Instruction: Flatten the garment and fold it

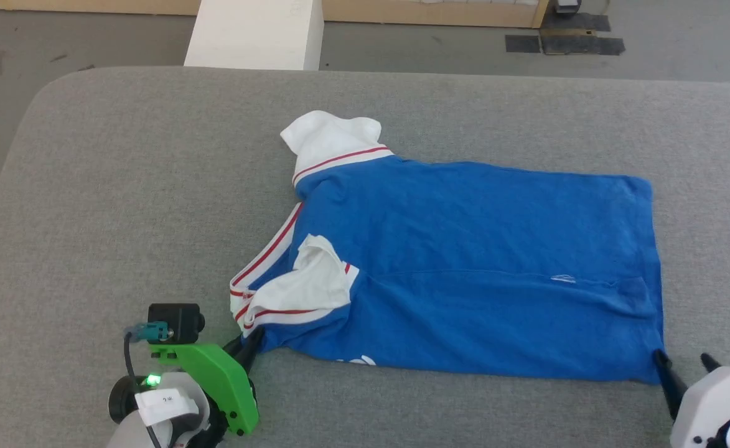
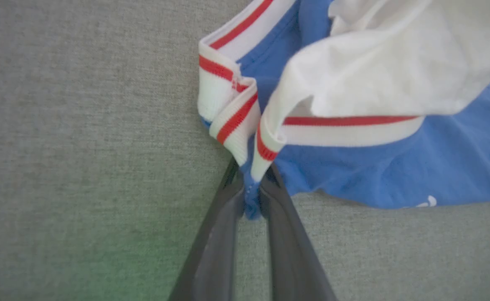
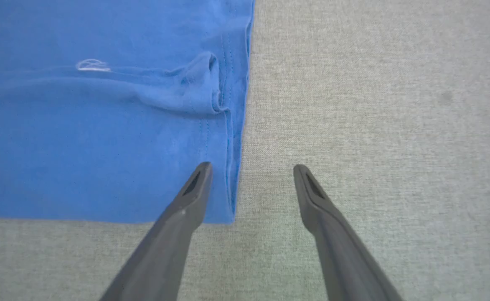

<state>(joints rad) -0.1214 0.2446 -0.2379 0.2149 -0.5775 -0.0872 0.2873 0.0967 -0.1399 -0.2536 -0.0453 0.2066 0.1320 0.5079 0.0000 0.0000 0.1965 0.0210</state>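
Garment (image 1: 464,261): royal-blue T-shirt with white sleeves, red-striped at the seams. It lay spread on the grey table (image 1: 122,186), neckband (image 1: 265,255) toward the robot's left and hem (image 1: 651,261) toward its right. The far sleeve (image 1: 330,137) stuck out past the far edge of the blue body. The near sleeve (image 1: 315,280) was turned back and rumpled on top of the blue. A shallow crease ran lengthwise across the body and ended in a small pucker by the hem.

Left hand (image 1: 249,348): clenched on a pinch of blue cloth at the near left corner, just below the striped neckband.

Right hand (image 1: 681,358): released, fingers wide apart at the near hem corner, one over the blue cloth and the other over bare table. Contact with the cloth could not be told.

White block (image 1: 256,31): stood beyond the table's far edge.
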